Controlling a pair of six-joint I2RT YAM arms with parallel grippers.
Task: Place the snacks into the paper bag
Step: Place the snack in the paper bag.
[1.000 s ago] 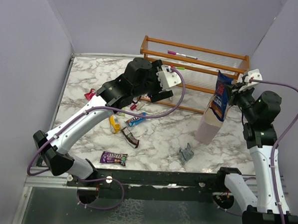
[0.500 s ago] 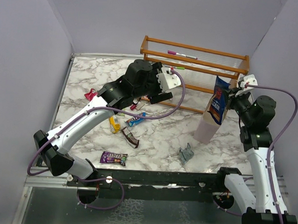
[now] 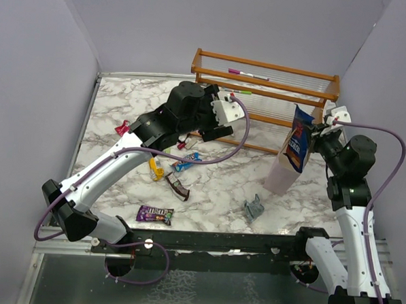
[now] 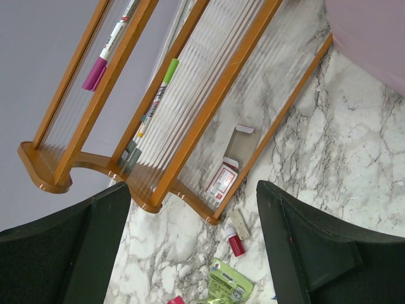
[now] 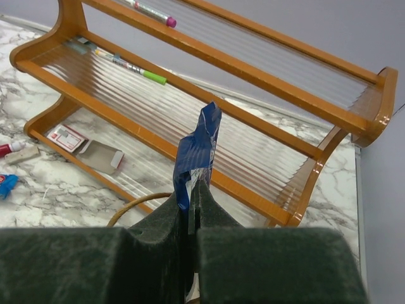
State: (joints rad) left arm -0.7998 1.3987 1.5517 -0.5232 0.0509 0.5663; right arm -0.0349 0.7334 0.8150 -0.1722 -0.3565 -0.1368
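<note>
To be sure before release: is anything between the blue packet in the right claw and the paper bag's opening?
Nothing visible does. The right claw holds the blue packet just above the paper bag.

A wooden rack (image 3: 262, 64) of orange-brown rails and ribbed clear shelves stands at the far side of the desk (image 3: 214, 193), close against the back wall (image 3: 216, 23). The desk top is white marble pattern with grey veins, spreading out in front of the rack and to its left. Behind the rack the back wall is plain pale lilac-grey. A left wall (image 3: 28, 102) and a right wall (image 3: 391, 66) of the same colour close in on either side, the right one just beside the rack's end. A pink-capped marker (image 3: 248, 75) lies on the rack's top shelf, a green-capped marker (image 4: 156, 98) on the shelf below. The light is soft and even, with only faint shadow under the rack.
</note>
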